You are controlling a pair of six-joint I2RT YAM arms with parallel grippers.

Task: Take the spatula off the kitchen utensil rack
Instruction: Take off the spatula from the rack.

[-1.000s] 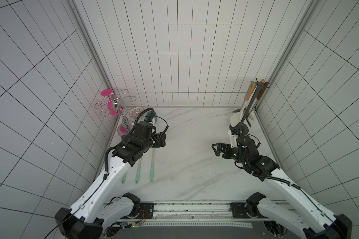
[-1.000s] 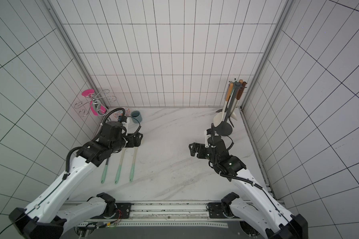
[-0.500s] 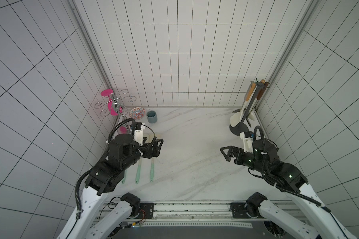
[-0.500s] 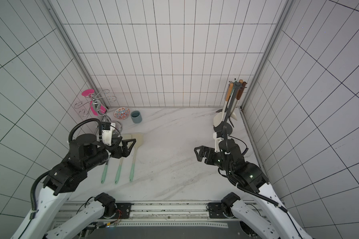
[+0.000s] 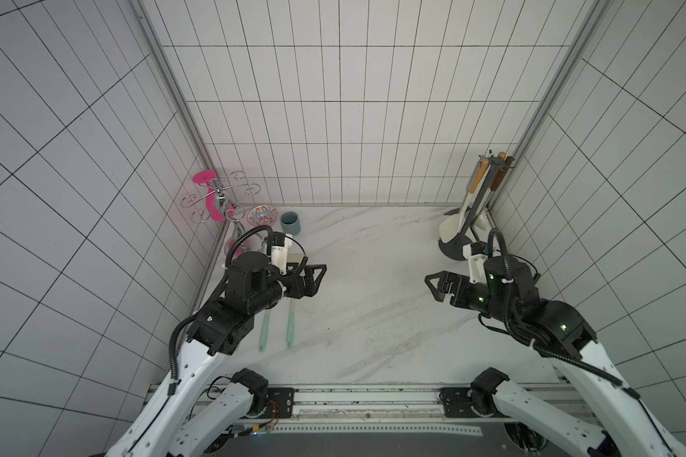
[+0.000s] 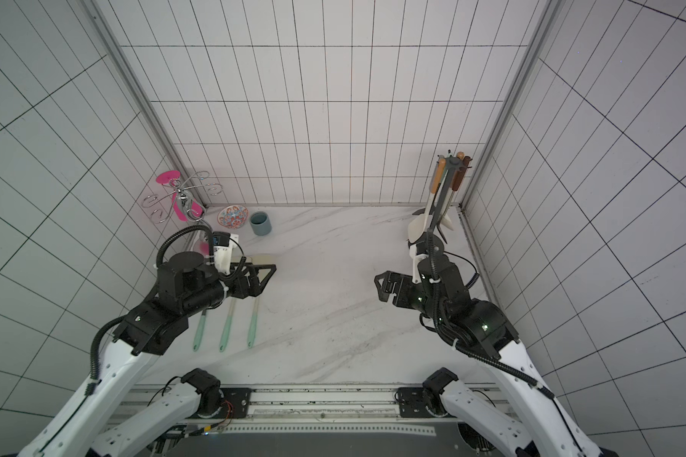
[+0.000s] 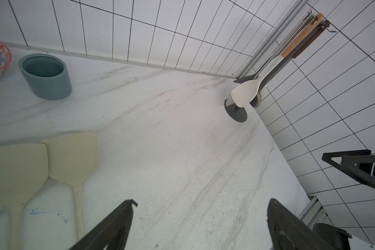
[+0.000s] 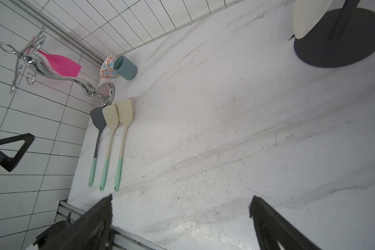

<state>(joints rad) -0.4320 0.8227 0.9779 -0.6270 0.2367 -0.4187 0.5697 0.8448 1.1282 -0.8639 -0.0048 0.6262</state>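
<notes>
The kitchen utensil rack [image 5: 479, 200], a dark grey pole on a round base [image 8: 338, 36], stands in the back right corner. A white-headed utensil [image 5: 453, 228] [image 7: 245, 94] with a pale wooden handle hangs from it among other utensils. Three spatulas with mint-green handles [image 6: 226, 324] lie side by side on the table at the left, one grey-headed [image 8: 97, 121] and two cream-headed [image 8: 125, 112]. My left gripper [image 5: 309, 277] [image 7: 202, 202] hangs open and empty above their heads. My right gripper [image 5: 438, 285] [image 8: 181, 197] is open and empty in front of the rack's base.
A chrome stand [image 5: 218, 198] with curled arms holds a pink item at the back left. Beside it sit a patterned bowl [image 5: 263, 215] and a blue-grey cup [image 5: 290, 222]. Tiled walls close in three sides. The arms' rail [image 5: 365, 399] runs along the front.
Both arms have lifted. The left gripper has come away from the spatula heads, the right from the rack's base. Both stayed open.
</notes>
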